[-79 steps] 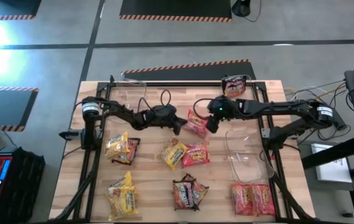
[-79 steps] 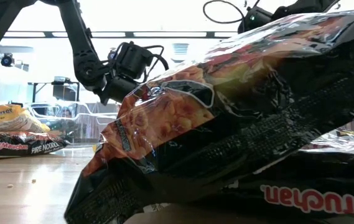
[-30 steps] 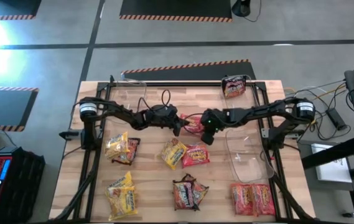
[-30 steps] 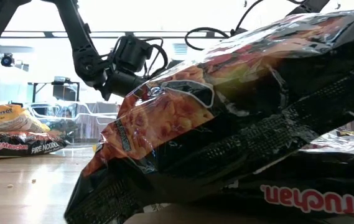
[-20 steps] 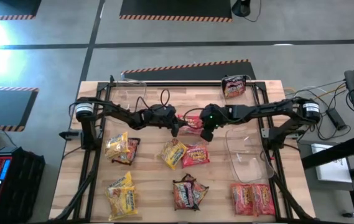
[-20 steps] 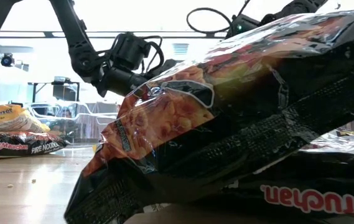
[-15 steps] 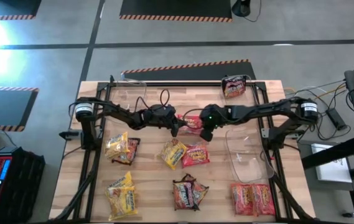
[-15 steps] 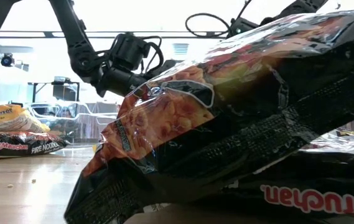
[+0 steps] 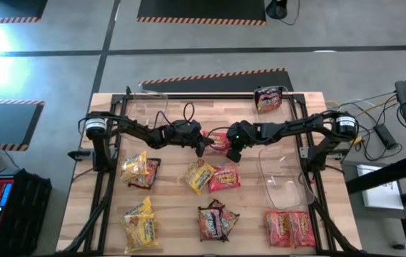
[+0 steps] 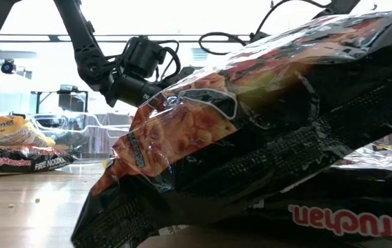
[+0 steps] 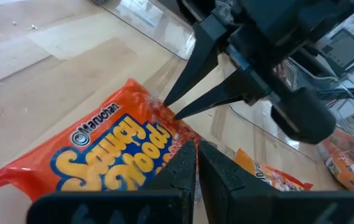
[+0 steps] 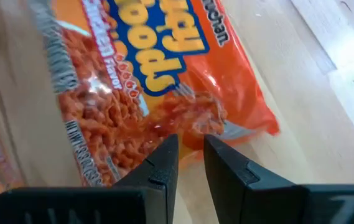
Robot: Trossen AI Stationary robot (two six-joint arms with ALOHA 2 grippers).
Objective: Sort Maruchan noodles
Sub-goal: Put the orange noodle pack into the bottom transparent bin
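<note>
Packets lie scattered over the wooden worktop (image 9: 167, 210): two yellow ones (image 9: 139, 170) on the left side, one above the other, a yellow-and-red pair (image 9: 212, 177) in the middle, a dark maroon packet (image 9: 217, 221) at the near edge, red ones (image 9: 289, 228) at the near right corner and one dark packet (image 9: 267, 99) at the far edge. A clear plastic bin (image 9: 282, 176) sits on the right and another clear bin (image 9: 148, 106) at the far left — both well apart from the centre. In the low view the dark maroon packet fills most of the picture right in front of the camera and hides nearly everything behind it. The two arms stretch inward from opposite sides and meet over the middle of the worktop, both low and nearly level. Between them lies a red-orange packet (image 9: 219, 141), flat on the wood. The left gripper (image 11: 193, 163) is clenched, its fingers pressed together with their tips above one end of that packet. The right gripper (image 12: 190, 155) stands at the opposite end, its fingers a narrow gap apart at the packet's crimped edge — whether they pinch the plastic I cannot tell.
</note>
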